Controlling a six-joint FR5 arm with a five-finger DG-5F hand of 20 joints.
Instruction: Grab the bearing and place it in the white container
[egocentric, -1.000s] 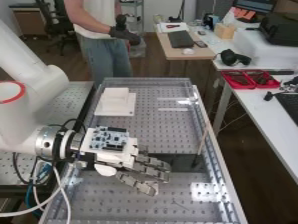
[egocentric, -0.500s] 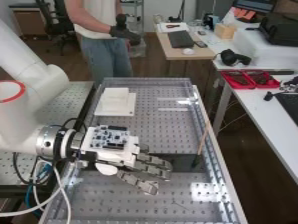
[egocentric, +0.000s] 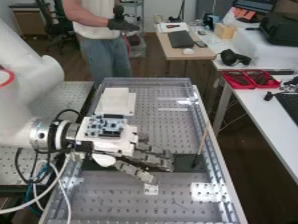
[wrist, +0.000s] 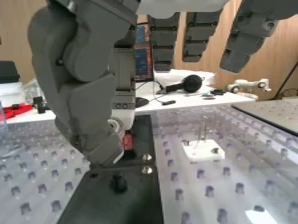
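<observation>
While the hand (egocentric: 126, 146) is held over the desk (egocentric: 106, 200) in the high view, its thumb (wrist: 83, 100) and one finger are closed in a pinch, and the other fingers are rather straight and a little spread. Between the thumb and the bent finger sits the bearing (wrist: 117, 125), a small round ring, which is partly covered by the thumb. Under the hand, a dark plate (egocentric: 179, 163) lies across the desk; it carries a black knob (wrist: 118, 183) and shiny bolts (wrist: 146, 170). Beside this plate, a small white base (wrist: 203, 151) with thin upright pins rests on the desk. The white container (egocentric: 114, 101) stands farther along the desk, apart from the fingers. Near the desk's side rail, a thin stick (egocentric: 202, 142) stands tilted.
</observation>
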